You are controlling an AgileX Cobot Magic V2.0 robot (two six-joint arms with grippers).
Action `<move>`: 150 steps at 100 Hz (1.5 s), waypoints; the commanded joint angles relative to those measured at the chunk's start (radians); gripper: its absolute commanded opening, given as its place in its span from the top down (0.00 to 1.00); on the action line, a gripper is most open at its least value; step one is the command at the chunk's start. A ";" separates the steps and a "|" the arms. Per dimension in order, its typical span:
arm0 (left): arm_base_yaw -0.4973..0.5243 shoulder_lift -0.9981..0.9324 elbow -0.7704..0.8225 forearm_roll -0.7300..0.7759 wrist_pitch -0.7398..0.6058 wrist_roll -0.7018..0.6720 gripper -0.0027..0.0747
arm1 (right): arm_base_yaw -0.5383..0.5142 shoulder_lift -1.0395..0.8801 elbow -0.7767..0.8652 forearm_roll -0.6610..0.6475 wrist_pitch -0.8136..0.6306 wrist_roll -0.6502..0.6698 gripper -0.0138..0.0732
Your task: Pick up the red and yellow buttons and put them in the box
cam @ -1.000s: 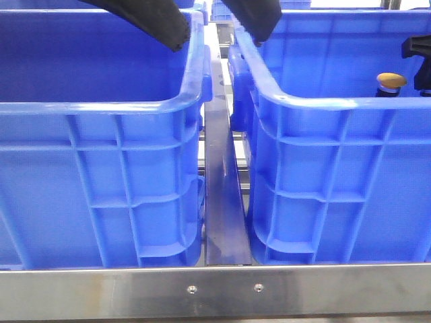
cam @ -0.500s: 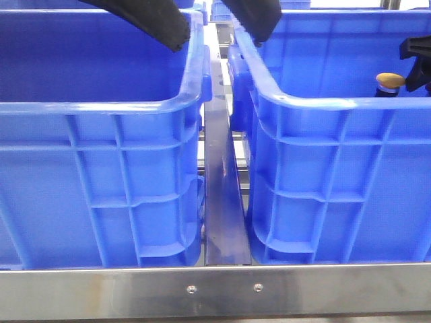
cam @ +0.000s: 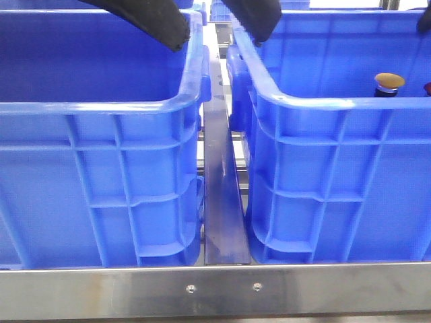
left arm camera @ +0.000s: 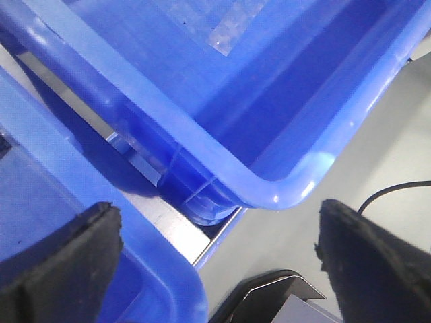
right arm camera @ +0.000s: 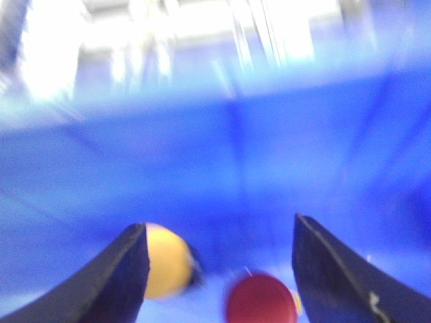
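The yellow button point(cam: 389, 82) stands inside the right blue box point(cam: 316, 101), near its right side, its cap showing above the rim. A sliver of the red button point(cam: 427, 87) shows at the frame's edge beside it. In the blurred right wrist view, my right gripper point(right arm camera: 219, 269) hangs open above both caps, the yellow button point(right arm camera: 167, 262) by one finger and the red button point(right arm camera: 259, 301) between the fingers. It holds nothing. My left gripper point(left arm camera: 219, 262) is open and empty over the gap between the boxes.
The left blue box point(cam: 101, 104) stands beside the right one, with a metal rail point(cam: 222, 202) between them. A steel bar point(cam: 215, 289) runs along the front edge. Two dark fingers point(cam: 161, 23) hang over the boxes' inner rims.
My right gripper stood next to the yellow button; it has since lifted up and away to the front view's top right corner. The red cap now shows there.
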 commanded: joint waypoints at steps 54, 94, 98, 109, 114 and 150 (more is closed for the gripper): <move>0.297 -0.109 0.001 0.029 -0.036 0.003 0.99 | -0.006 -0.514 0.229 -0.032 0.064 -0.011 0.95; 0.657 -0.347 0.199 0.071 -0.146 0.003 0.99 | -0.003 -0.807 0.381 -0.035 0.065 -0.011 0.95; 0.690 -0.382 0.224 0.076 -0.161 0.003 0.99 | -0.003 -0.835 0.397 -0.035 0.065 -0.011 0.95; 0.773 -0.481 0.281 0.076 -0.193 0.003 0.99 | -0.003 -0.905 0.435 -0.035 0.064 -0.011 0.95; 0.802 -0.533 0.310 0.076 -0.210 0.003 0.99 | -0.003 -0.934 0.453 -0.035 0.065 -0.011 0.95; 0.850 -0.882 0.559 0.076 -0.346 0.003 0.99 | -0.003 -1.213 0.610 -0.035 0.088 -0.038 0.95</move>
